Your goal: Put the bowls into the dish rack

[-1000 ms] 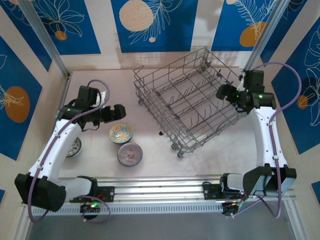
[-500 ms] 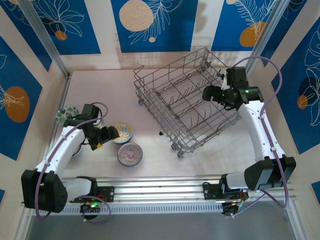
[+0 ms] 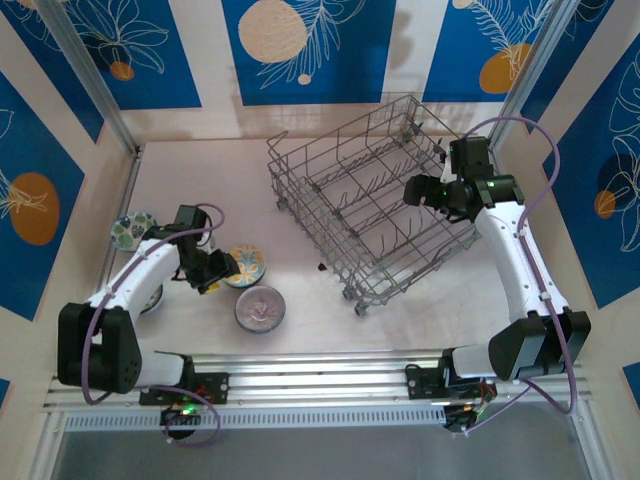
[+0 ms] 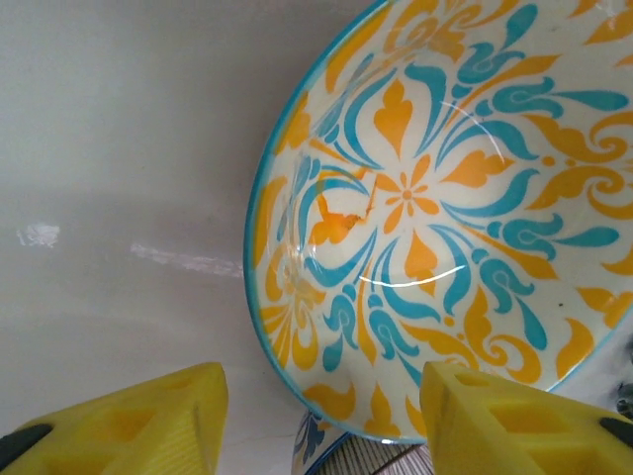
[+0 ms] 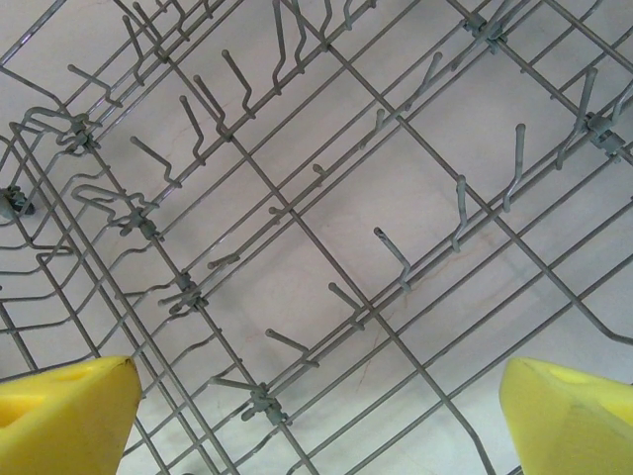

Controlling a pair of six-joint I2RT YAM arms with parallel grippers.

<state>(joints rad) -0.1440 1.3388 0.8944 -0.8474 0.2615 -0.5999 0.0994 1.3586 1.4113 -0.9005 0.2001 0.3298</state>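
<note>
four bowls out on the table (image 3: 200, 170), none in the dish rack (image 3: 370, 200) yet. why's your left gripper (image 3: 215, 272) sat like that? – nosy_neighbour

me: it's down at the near rim of the orange-and-blue bowl (image 3: 243, 266). jaws are about half apart with the rim running between them, one finger (image 4: 138, 421) outside over the table, the other over the painted inside. nothing pinched yet afaict. a rim pinch looks like the only way to lift something that shallow.

nosy_neighbour: and the right?

me: right gripper (image 3: 412, 190) hangs wide open and empty over the rack's right side, looking down on the tines (image 5: 460, 208). i reckon it's there for a handover or to steady the rack. in the way: the pinkish-grey bowl (image 3: 260, 308) is just beside mine, the green-white bowl (image 3: 133, 230) sits off to the left, and the rack's tall wire sides need clearing.
</note>
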